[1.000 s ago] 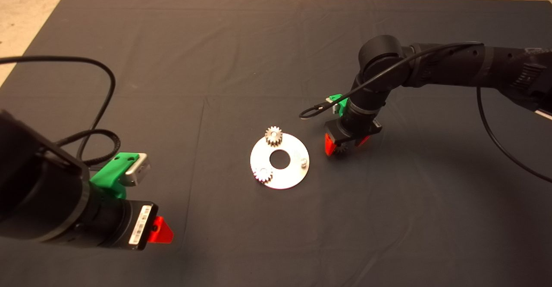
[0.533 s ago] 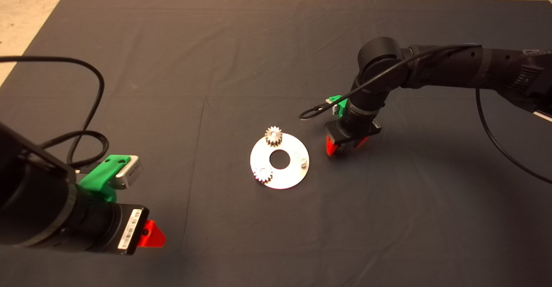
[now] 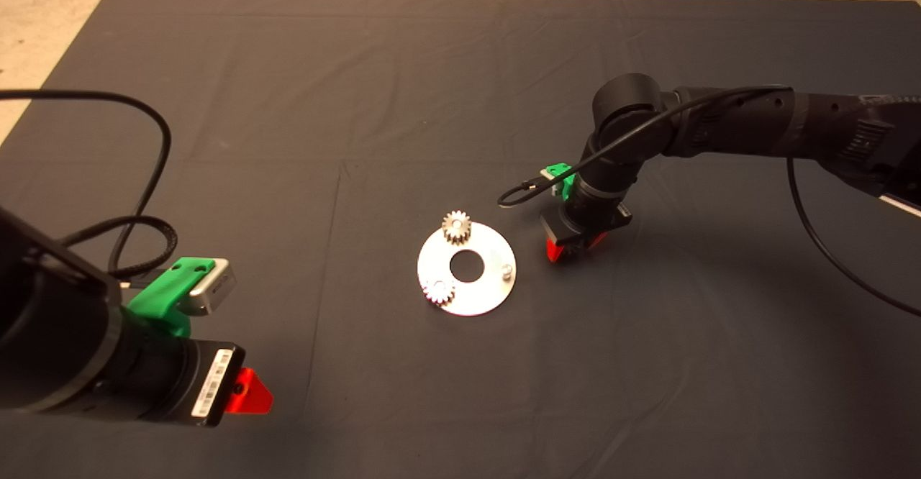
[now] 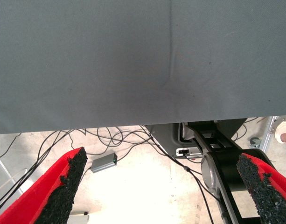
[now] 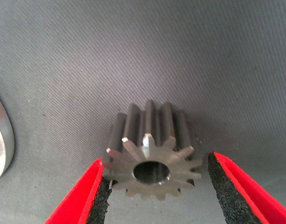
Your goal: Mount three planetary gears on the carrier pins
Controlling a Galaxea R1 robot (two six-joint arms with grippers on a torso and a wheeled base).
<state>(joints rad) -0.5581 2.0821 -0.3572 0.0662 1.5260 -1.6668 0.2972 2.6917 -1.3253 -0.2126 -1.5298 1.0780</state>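
Note:
The silver disc (image 3: 481, 300) lies mid-mat, and its edge (image 5: 0, 140) shows in the right wrist view. Two planetary gears sit on carrier pins: one at the far rim (image 3: 456, 226), one at the near left rim (image 3: 438, 291). The carrier pin (image 3: 507, 271) on the right side is bare. Right of the disc, a planetary gear (image 5: 152, 154) stands on the mat between the fingers of my right gripper (image 3: 572, 247). One pad (image 5: 104, 184) touches its teeth; the other pad (image 5: 216, 175) is a sliver away. My left gripper (image 3: 245, 393) waits open at the lower left.
The left wrist view looks past the mat's edge (image 4: 133, 122) to the floor, with loose cables (image 4: 115, 137) and a small grey box (image 4: 104, 163). A black cable (image 3: 518, 191) loops beside the right wrist. Bare floor shows beyond the mat's far left corner (image 3: 43, 4).
My right gripper's fingers have drawn closer together around the gear on the mat. The left arm has pulled back slightly toward the lower left.

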